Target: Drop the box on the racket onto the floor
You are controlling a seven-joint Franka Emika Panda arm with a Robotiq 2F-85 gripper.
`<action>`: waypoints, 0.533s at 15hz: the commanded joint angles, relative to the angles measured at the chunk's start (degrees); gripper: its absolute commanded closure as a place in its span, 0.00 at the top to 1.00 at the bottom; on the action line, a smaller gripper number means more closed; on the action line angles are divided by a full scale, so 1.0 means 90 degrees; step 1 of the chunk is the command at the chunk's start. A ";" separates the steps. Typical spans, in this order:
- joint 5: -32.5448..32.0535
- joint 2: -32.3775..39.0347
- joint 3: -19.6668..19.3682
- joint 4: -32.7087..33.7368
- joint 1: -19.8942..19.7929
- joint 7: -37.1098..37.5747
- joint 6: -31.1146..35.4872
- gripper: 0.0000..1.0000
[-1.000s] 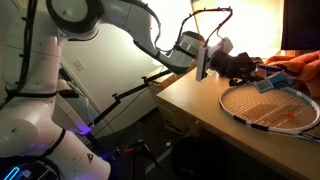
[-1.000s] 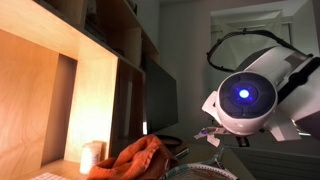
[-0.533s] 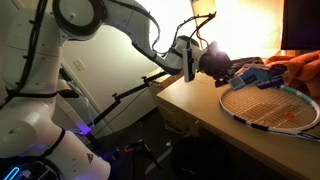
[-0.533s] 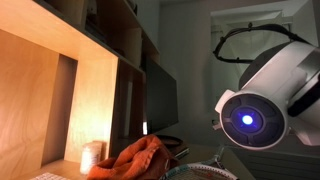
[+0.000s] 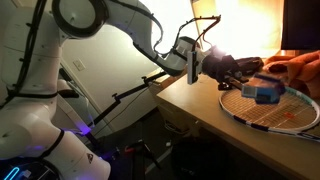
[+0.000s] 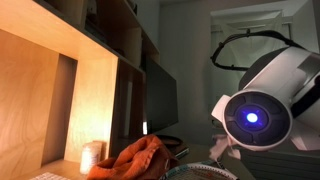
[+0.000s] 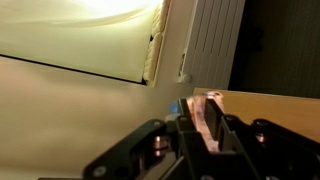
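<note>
Exterior view: the arm (image 5: 110, 25) enters from the upper left. At centre right, the gripper (image 5: 242, 72) hangs over the table (image 5: 190, 102), at the near rim of the racket (image 5: 285, 112). We see the box (image 5: 265, 93) in the air above the racket, just below and right of the fingertips; contact is unclear. An orange cloth (image 5: 300, 68) lies at the right edge.

Wrist view: dark fingers (image 7: 150, 146) sit along the bottom edge, with a pale reddish strip (image 7: 208, 115) between them. We cannot tell whether they are spread or pinching.
</note>
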 commanded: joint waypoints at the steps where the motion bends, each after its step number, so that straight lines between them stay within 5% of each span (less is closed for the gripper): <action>1: -0.0135 -0.0121 0.0114 -0.0157 -0.0171 -0.0234 0.0196 0.57; 6: -0.0104 -0.0128 0.0133 -0.0201 -0.0268 -0.0282 0.0351 0.94; 8: -0.0095 -0.0115 0.0132 -0.0210 -0.0302 -0.0294 0.0460 1.00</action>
